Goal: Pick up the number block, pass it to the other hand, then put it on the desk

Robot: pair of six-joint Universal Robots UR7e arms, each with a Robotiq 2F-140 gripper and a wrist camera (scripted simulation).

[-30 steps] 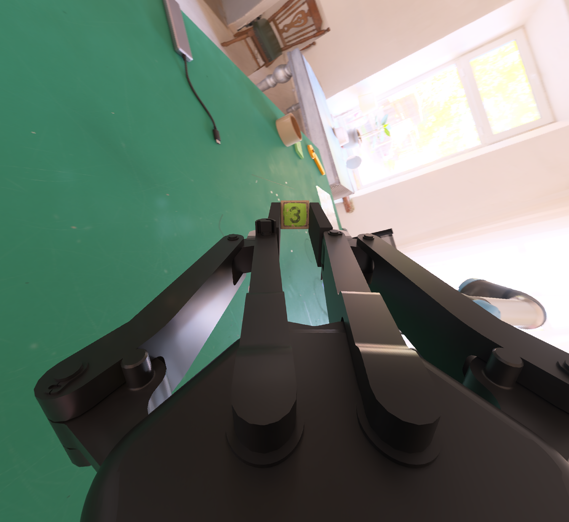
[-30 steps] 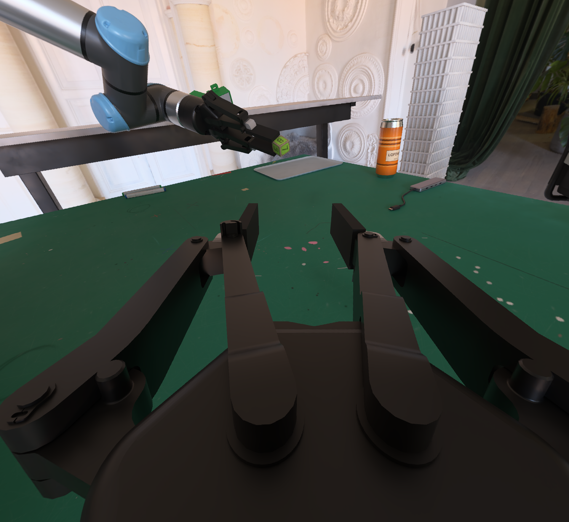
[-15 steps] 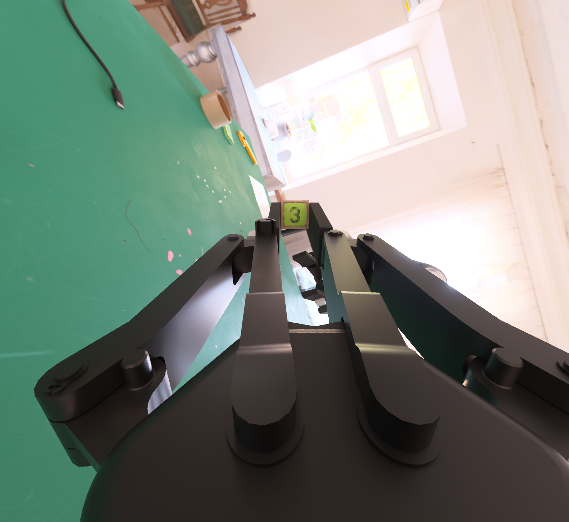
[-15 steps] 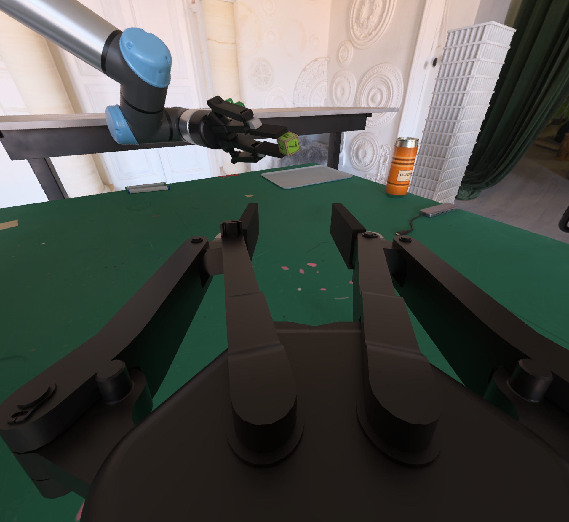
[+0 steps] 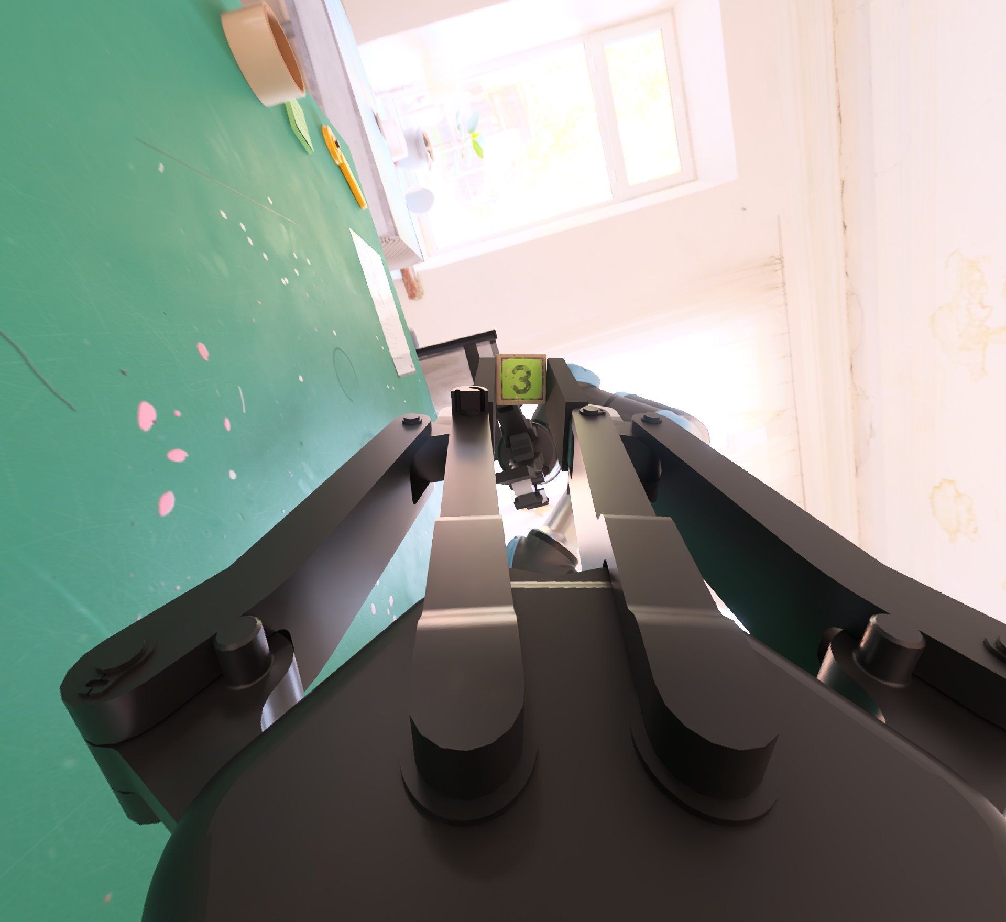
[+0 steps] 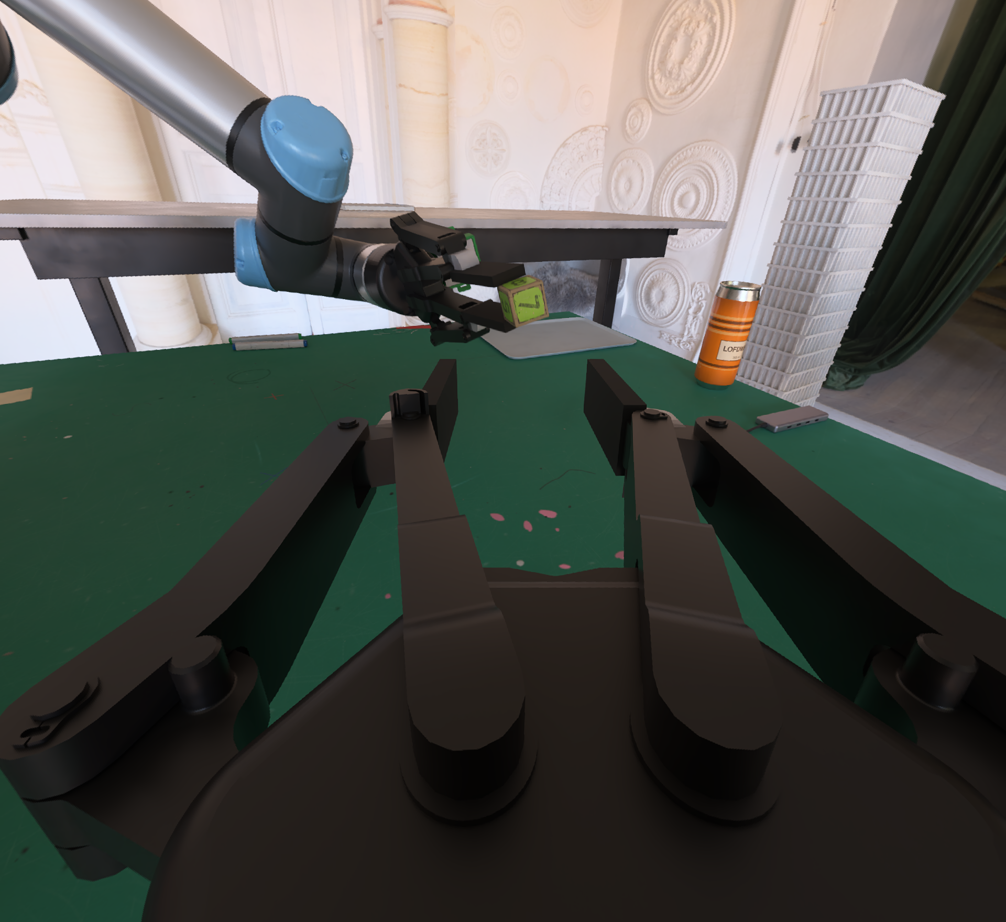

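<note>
My left gripper (image 5: pixel 521 379) has its two fingers clamped on the number block (image 5: pixel 521 379), a green cube with wooden edges, which I hold in the air above the green desk (image 5: pixel 136 297). In the right wrist view that block (image 6: pixel 522 301) sits at the tips of the left gripper (image 6: pixel 492 297), tilted, clear of the desk (image 6: pixel 163 433). My right gripper (image 6: pixel 520 406) points toward it with its fingers spread wide and nothing between them, lower than the block and apart from it. Behind on the desk I see an orange can (image 6: pixel 729 340), a grey pad (image 6: pixel 560 338) and a grey hub (image 6: pixel 792 418). A tape roll (image 5: pixel 264 55) lies off on the left wrist view's side.
</note>
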